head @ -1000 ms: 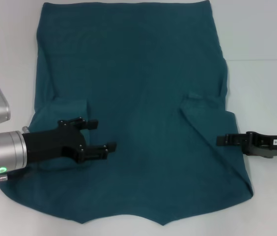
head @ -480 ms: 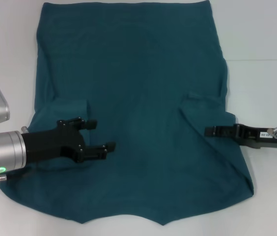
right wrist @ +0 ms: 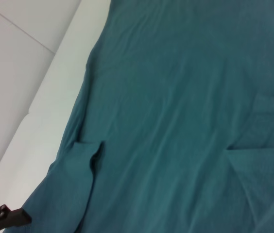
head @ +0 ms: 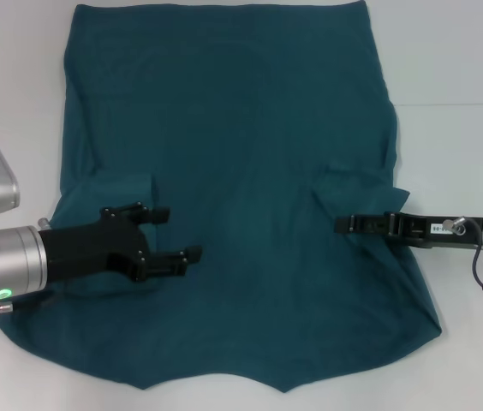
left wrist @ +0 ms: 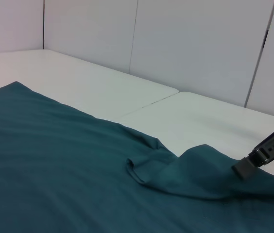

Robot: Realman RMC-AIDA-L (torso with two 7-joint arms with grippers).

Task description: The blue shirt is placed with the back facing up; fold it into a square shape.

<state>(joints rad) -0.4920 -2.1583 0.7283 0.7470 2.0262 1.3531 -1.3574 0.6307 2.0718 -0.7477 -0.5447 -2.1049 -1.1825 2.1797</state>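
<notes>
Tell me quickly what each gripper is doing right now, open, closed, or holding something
Left gripper: open, over the blue shirt beside its folded-in left sleeve, holding nothing.
Right gripper: over the shirt's right edge; open.

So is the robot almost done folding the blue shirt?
Not yet. Both sleeves look tucked in over the blue shirt, which lies spread on the table. The left gripper hovers open above its left side; the right gripper is over the right sleeve area. Folding the body into a square remains.

one blue shirt (head: 241, 163), two pincers, left pincer (head: 175, 233), right pincer (head: 344, 225), one white table (head: 456, 154)
</notes>
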